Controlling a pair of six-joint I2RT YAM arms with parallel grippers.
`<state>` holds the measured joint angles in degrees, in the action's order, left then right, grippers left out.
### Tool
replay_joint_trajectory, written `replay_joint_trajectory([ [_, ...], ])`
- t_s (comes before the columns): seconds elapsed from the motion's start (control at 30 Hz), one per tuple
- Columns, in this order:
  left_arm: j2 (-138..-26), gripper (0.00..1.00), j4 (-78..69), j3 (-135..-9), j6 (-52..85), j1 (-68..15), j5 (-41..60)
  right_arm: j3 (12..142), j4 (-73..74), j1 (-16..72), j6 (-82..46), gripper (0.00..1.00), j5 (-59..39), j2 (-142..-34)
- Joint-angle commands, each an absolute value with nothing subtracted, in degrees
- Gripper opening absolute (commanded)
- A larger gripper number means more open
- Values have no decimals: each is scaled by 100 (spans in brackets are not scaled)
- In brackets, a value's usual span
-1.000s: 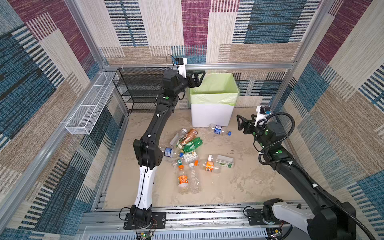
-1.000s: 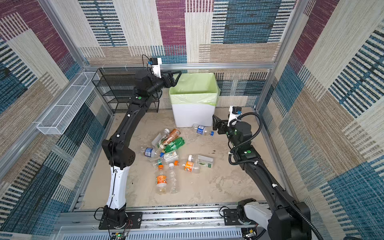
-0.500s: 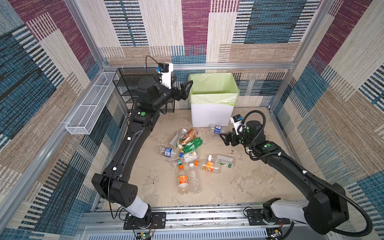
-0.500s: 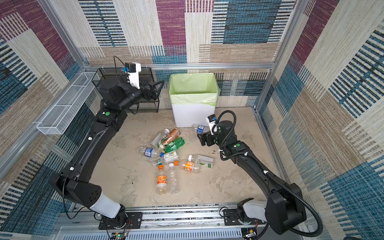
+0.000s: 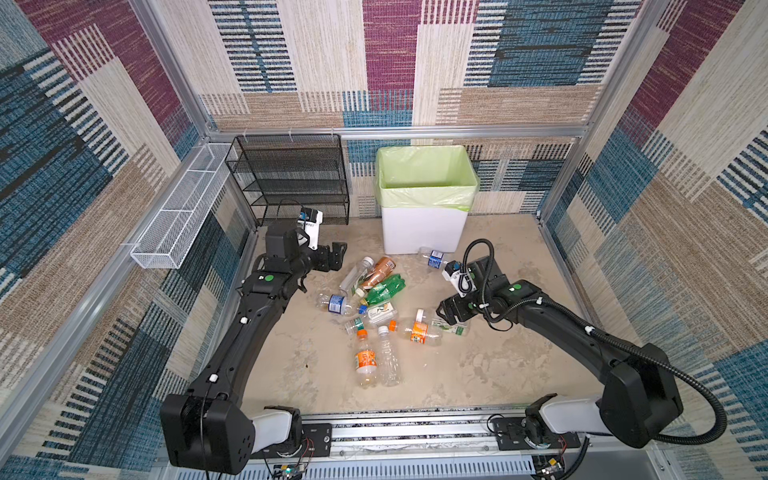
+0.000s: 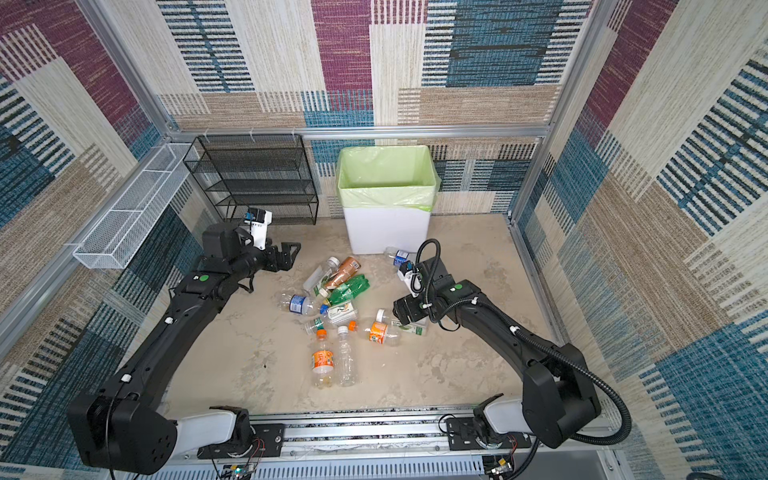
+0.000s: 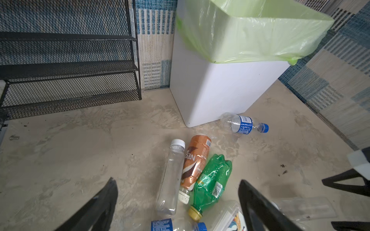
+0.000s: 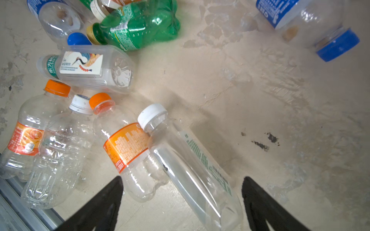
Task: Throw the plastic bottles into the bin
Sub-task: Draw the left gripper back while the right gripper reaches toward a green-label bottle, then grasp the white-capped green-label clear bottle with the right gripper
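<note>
Patchwork woven walls enclose a beige desk (image 5: pixel 478 374), with the bin (image 5: pixel 422 232) at upper centre in both top views. A second ago the left tool (image 5: pixel 338 254) hung at the bin's rim. It has since swung down to the left of the plastic bottles (image 5: pixel 376 299), jaws apart and empty. The right tool (image 5: pixel 446 312) has come in from the right wall and now sits, jaws apart, over a clear green-printed bottle (image 8: pixel 190 164). About a dozen bottles still lie on the desk, so a fresh pick likely follows.
</note>
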<state>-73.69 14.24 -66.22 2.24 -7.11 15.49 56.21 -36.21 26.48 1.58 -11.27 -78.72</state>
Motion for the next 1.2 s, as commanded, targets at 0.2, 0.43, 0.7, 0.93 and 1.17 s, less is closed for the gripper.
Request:
replay_joint_trajectory([
  [0.2,-7361,92,1091,-6566,308,-546,2034,5719,-4008,2742,471,93,-720,-8364],
  [0.43,-7366,92,1066,-6546,362,-501,2083,5738,-3829,2821,640,90,-538,-8743],
  [0.7,-7357,92,1084,-6527,350,-466,2035,5805,-3459,2856,744,74,-675,-9124],
  [0.93,-7352,92,1074,-6504,351,-440,2042,5783,-3376,2865,738,56,-668,-9086],
  [1.17,-7327,91,1072,-6498,365,-431,2083,5772,-3160,2851,545,45,-536,-8797],
])
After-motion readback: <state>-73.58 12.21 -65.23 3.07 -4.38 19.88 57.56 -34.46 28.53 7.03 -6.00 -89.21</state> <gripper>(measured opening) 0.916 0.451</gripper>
